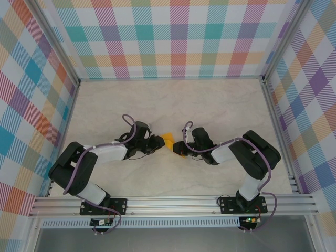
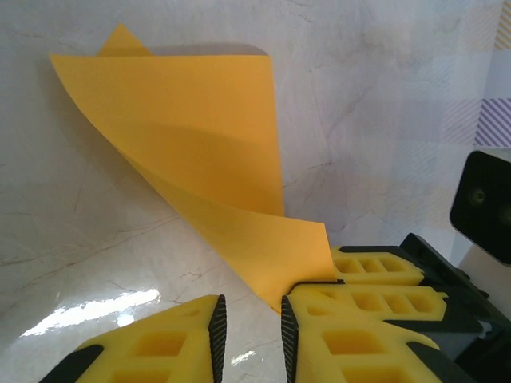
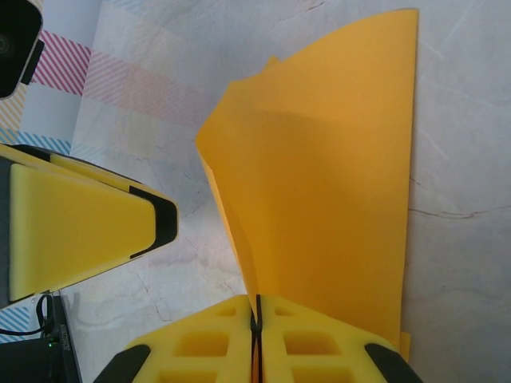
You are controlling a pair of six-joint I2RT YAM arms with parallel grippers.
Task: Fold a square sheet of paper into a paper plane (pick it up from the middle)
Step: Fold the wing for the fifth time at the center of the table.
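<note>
The square sheet of paper (image 1: 168,139), orange-yellow, is folded over and curled, standing partly off the marble table (image 1: 173,100) between the two arms. My right gripper (image 3: 257,302) is shut on the sheet's (image 3: 319,175) lower edge, which runs into the seam between its fingers. Its yellow fingers (image 2: 375,267) appear in the left wrist view, clamped on the sheet's (image 2: 192,136) near corner. My left gripper (image 2: 250,307) stands open by a narrow gap with bare table between its jaws, and the paper's tip lies just ahead of its right finger. A paper plane is out of view.
Both grippers meet at mid-table, the left gripper (image 1: 159,143) and the right gripper (image 1: 177,148) almost touching. One left finger (image 3: 80,231) shows beside the paper in the right wrist view. Plaid walls enclose the table, and an aluminium rail (image 1: 173,202) runs along the near edge.
</note>
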